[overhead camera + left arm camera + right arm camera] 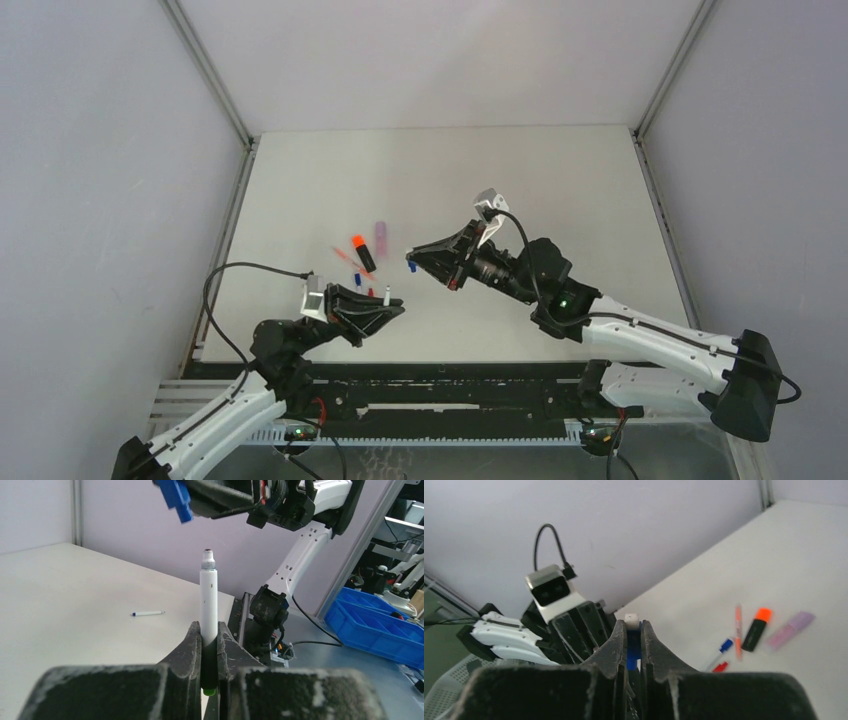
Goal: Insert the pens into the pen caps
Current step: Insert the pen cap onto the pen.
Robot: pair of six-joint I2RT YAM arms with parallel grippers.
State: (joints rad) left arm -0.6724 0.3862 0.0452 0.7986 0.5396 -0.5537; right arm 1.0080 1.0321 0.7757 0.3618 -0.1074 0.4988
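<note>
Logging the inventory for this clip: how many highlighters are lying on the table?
2. The black orange-tipped highlighter lies on the table, left of centre in the top view; the lilac highlighter lies just beside it, farther back. Others may lie hidden.

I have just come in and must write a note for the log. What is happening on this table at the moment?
The left tool holds a white pen upright, tip up. The right tool holds a blue cap in the air, close to the pen's tip but not yet on it. A black highlighter with an orange tip, a lilac highlighter and some thin pens lie on the table, and neither tool touches them.
</note>
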